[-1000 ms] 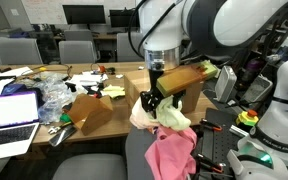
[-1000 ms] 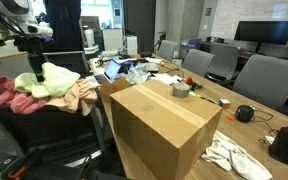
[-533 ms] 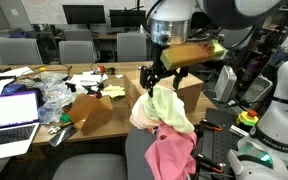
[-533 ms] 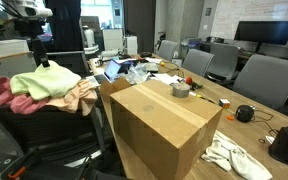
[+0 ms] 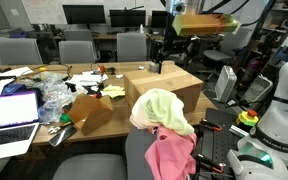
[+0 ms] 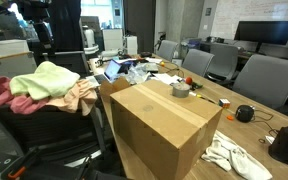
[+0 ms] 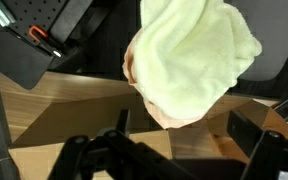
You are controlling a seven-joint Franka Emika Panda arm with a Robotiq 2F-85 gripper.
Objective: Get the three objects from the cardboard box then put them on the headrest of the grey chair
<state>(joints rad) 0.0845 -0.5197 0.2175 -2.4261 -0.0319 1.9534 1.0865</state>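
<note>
Yellow-green cloth [image 5: 164,108] atop peach cloth [image 6: 81,95], pink cloth [image 5: 172,152], draping grey chair [image 5: 135,160].

The arm [image 5: 206,8] is reaching in from the top edge in an exterior view, with its pale links running out of sight above. Its wrist is pointing downward, and the dark pincer [image 5: 170,60] is hanging raised beneath it with the tips aimed down. In both exterior views the pincer [image 6: 37,24] is showing as a small black shape high in the picture; there the spread of its jaws is hard to tell. In the wrist view the pincer [image 7: 179,160] is coming in from the bottom edge, and its two black fingers [image 7: 92,156] are standing wide apart, one at each side, clasping nothing.
</note>
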